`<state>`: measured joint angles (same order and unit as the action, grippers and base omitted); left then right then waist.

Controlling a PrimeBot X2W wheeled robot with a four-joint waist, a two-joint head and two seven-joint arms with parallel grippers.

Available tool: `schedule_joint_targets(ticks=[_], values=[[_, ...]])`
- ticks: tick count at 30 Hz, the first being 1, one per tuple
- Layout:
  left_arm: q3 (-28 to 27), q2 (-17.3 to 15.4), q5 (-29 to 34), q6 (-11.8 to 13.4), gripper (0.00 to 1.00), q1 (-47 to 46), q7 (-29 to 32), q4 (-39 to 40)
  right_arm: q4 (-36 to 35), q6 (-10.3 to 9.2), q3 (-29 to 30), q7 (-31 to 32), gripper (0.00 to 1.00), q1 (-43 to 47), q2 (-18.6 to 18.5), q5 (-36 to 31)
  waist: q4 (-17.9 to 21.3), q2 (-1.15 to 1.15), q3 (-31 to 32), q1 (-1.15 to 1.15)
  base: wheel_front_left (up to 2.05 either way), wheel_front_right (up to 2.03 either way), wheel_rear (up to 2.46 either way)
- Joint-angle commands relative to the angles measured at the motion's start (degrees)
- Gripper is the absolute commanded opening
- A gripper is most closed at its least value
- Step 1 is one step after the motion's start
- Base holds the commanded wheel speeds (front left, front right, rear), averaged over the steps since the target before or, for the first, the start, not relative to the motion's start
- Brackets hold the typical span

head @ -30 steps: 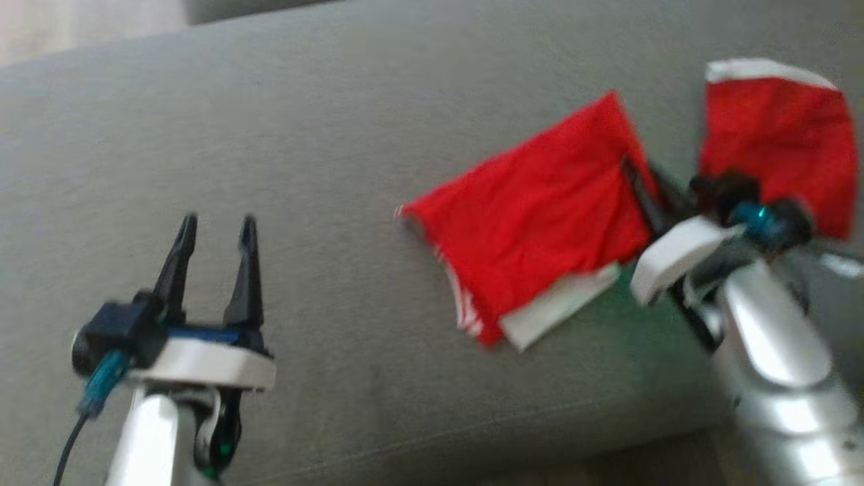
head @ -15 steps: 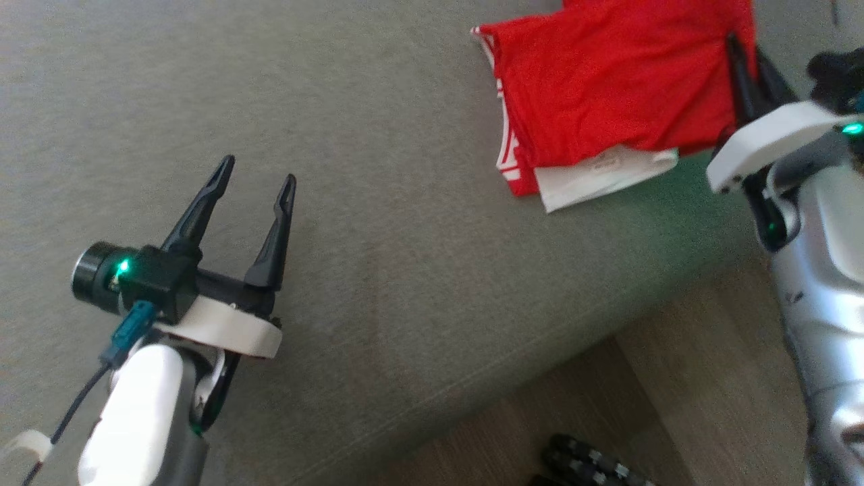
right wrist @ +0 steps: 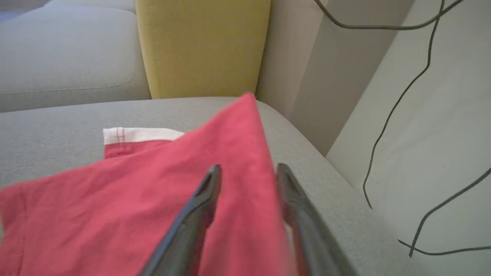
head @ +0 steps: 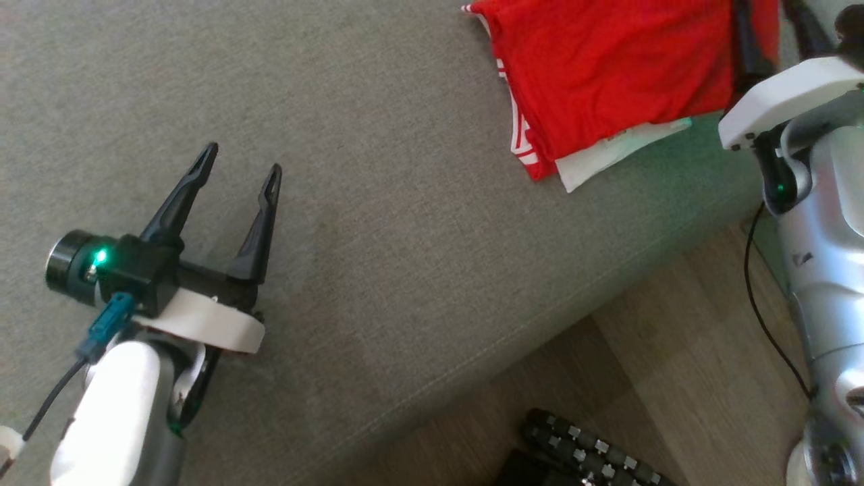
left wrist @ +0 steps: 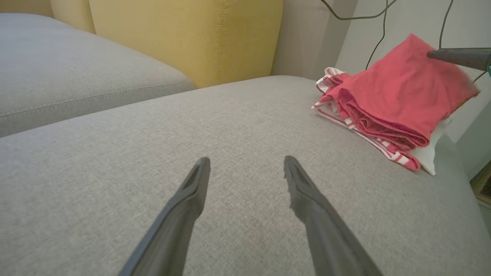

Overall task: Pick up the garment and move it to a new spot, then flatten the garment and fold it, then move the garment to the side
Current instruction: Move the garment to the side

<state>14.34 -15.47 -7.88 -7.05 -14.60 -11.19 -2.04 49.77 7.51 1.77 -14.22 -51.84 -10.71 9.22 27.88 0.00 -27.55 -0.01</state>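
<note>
The garment [head: 607, 74] is red with white trim and lies folded in layers at the right end of the grey sofa seat [head: 405, 223]. My right gripper [right wrist: 248, 168] sits at its far right corner. The jaws stand apart, with a blurred red edge of the garment [right wrist: 115, 207] still between them. One right finger [left wrist: 460, 57] shows over the garment [left wrist: 395, 99] in the left wrist view. My left gripper [head: 241, 162] hovers open and empty over bare cushion, well left of the garment. Its fingers [left wrist: 191, 199] point across the seat.
The sofa's front edge [head: 513, 344] runs diagonally, with wooden floor [head: 675, 378] below it. A black treaded part [head: 580, 452] lies on the floor. A yellow back cushion [left wrist: 184, 38] stands behind the seat. Black cables [right wrist: 399, 99] hang on the pale wall at right.
My right gripper's jaws have parted from a shut grip on the garment's corner. The red flap is still raised. The head camera has shifted. The left arm has moved.
</note>
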Motion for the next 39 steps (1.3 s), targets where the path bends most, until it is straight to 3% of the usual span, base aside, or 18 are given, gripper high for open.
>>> schedule_joint_targets(ticks=[1,11,16,23,30,39], values=[[-1.72,-0.76,-0.44,0.29,1.00,-0.46,-0.47,2.14,-2.60,-0.02,0.06,-0.74,1.00,0.57,-0.31,-0.48,-0.49,0.00,0.57,0.01,0.00,0.00,0.00],[-1.06,2.91,-2.21,1.16,1.00,-1.45,-2.99,-0.77,-10.08,-0.02,-0.87,-0.77,1.00,5.39,-0.58,-2.12,-5.26,0.00,5.12,0.01,0.00,0.00,0.00],[-1.58,7.17,-3.47,1.90,1.00,-1.25,-3.75,-2.38,-18.40,-0.02,-1.60,-0.77,1.00,12.48,0.41,-1.45,-12.31,0.00,10.74,0.01,0.00,0.00,0.00],[-4.89,10.72,-3.47,2.48,1.00,3.50,-3.79,-0.38,-28.28,-0.02,-1.36,-0.77,1.00,25.32,4.59,-2.39,-21.05,0.00,17.35,0.01,0.00,0.00,0.00],[-7.38,12.27,-2.78,3.73,1.00,9.49,-3.80,1.71,-35.70,-0.02,-1.25,-0.77,1.00,36.89,6.62,-2.75,-28.26,0.00,21.62,0.01,0.00,0.00,0.00],[-9.85,12.57,-3.41,2.54,1.00,14.24,-3.80,0.60,-39.69,-0.02,-0.99,-0.77,1.00,45.51,7.79,-1.59,-31.75,0.00,24.26,0.01,0.00,0.00,0.00]])
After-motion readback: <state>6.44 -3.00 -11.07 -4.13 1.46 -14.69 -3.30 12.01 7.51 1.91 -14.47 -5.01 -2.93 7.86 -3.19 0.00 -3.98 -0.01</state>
